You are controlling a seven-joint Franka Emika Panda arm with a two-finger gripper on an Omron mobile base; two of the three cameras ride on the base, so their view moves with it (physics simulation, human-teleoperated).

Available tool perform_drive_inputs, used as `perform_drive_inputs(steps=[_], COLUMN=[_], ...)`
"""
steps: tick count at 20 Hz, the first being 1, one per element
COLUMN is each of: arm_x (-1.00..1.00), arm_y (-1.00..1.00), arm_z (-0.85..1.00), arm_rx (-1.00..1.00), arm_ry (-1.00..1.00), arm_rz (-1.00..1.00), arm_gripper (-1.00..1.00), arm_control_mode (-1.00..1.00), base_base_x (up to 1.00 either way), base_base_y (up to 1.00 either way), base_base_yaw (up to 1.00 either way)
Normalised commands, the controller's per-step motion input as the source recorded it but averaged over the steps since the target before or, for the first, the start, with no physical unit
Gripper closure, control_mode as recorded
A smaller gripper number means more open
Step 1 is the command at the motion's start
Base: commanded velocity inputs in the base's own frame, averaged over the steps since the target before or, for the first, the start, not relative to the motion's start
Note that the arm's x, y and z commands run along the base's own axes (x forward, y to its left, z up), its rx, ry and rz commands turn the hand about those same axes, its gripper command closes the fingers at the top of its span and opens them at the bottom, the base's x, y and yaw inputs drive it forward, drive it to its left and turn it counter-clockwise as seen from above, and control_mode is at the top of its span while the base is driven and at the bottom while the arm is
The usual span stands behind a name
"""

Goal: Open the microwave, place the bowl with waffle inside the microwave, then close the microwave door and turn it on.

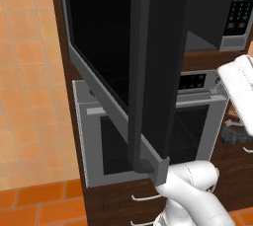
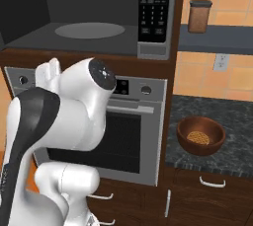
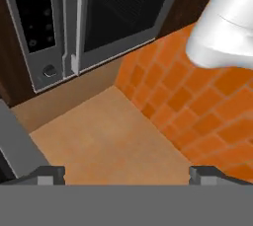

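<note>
One step looks done already: the wide black glass microwave door with its grey metal border (image 1: 143, 67) hangs swung way out, sitting right in front of the left base camera. Biggest risk I see from here is that door — it juts into the arm's space, so swinging over toward the bowl could clip it or knock it partway shut. The claw (image 3: 126, 173) is spread wide with nothing between the tips, touching nothing, pointing at the tan wall beside the oven. Further off, the round dark brown bowl (image 2: 201, 134) with the small golden waffle (image 2: 199, 137) inside sits on the dark speckled counter (image 2: 237, 121), right of the silver oven (image 2: 133, 136). Above, the grey-framed microwave (image 2: 155, 13) cavity is open.
</note>
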Motion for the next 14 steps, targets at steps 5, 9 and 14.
perform_drive_inputs(steps=[5,9,14], arm_x=[0.00,0.23,0.50], arm_y=[-1.00,-1.00,-1.00], arm_z=[-0.95,-0.89,-0.57], arm_rx=[-0.61,-0.19,0.12], arm_ry=[-0.34,-0.44,-0.21], arm_rz=[-0.02,-0.01,-0.01], arm_gripper=[-1.00,-1.00,-1.00], arm_control_mode=[-1.00,-1.00,-1.00], base_base_x=[0.00,0.00,0.00], base_base_y=[0.00,0.00,0.00], base_base_yaw=[0.00,0.00,0.00])
